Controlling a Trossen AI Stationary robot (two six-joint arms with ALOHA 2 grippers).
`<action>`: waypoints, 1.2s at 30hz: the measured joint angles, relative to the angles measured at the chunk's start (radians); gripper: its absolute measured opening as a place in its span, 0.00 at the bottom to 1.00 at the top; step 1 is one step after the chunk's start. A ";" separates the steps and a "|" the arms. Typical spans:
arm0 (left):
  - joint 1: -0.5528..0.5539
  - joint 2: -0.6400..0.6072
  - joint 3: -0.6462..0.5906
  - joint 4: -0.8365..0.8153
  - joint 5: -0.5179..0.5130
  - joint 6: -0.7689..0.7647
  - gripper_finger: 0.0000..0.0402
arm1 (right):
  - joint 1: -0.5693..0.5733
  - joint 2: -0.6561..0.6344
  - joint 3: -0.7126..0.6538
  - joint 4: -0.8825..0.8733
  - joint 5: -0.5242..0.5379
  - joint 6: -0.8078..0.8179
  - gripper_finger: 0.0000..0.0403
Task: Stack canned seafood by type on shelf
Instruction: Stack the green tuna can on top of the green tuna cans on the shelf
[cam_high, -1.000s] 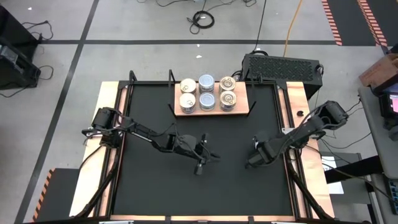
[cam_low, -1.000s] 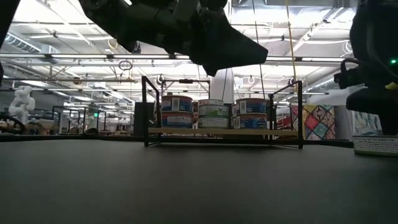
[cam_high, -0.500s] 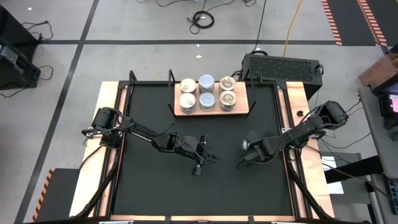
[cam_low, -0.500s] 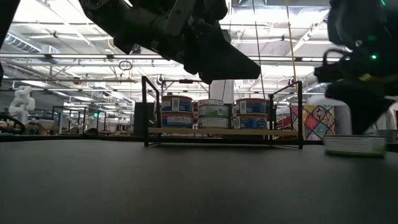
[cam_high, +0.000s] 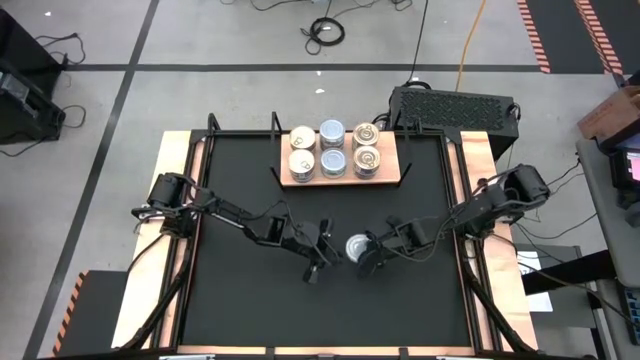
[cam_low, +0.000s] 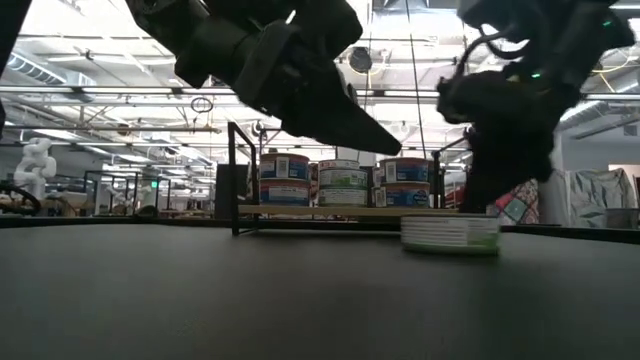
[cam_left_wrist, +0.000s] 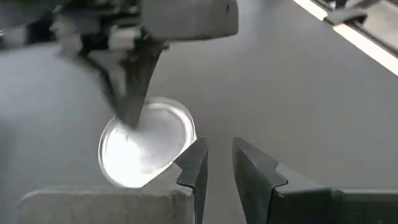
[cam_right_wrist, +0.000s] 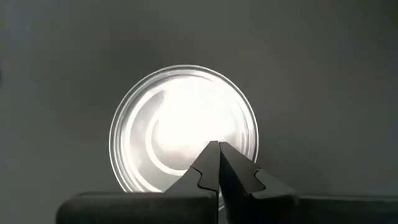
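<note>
A round silver-topped tin (cam_high: 355, 245) (cam_right_wrist: 183, 127) stands flat on the black table near its middle. My right gripper (cam_high: 369, 254) (cam_right_wrist: 216, 151) is shut, with its tips on the tin's top. My left gripper (cam_high: 330, 250) (cam_left_wrist: 217, 163) hovers just left of the tin. Its fingers are a small gap apart, with nothing between them. The shelf (cam_high: 392, 176) (cam_low: 360, 211) stands at the table's far edge. It carries several more tins (cam_high: 332, 160) in stacks two high. My right gripper sets its shut fingertips (cam_left_wrist: 130, 118) down on the tin's top face (cam_right_wrist: 186, 155), near the rim on the side toward its own arm. The fingers slant down from the table's right. The tin stays upright with its bottom on the table.
A black ribbed box (cam_high: 455, 108) sits beyond the table's far right corner. Wooden strips and black rails (cam_high: 180, 230) run along the table's left and right edges. Bare black tabletop (cam_high: 330, 310) lies between the tin and the near edge.
My right gripper has swung from near the table's right edge toward its middle, tipping further down. The tin has slid along the table with it to a spot beside my left gripper. My left gripper has tipped down slightly in place.
</note>
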 joint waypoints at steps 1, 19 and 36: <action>-0.004 0.000 0.000 -0.006 0.000 0.020 0.19 | -0.006 0.012 0.001 0.034 -0.001 -0.021 0.00; -0.055 0.004 0.000 -0.111 -0.040 0.206 0.27 | -0.005 -0.019 0.013 0.266 -0.032 -0.248 0.00; -0.055 0.110 0.023 -0.068 -0.175 0.267 0.46 | 0.061 -0.035 0.016 0.246 -0.117 -0.279 0.00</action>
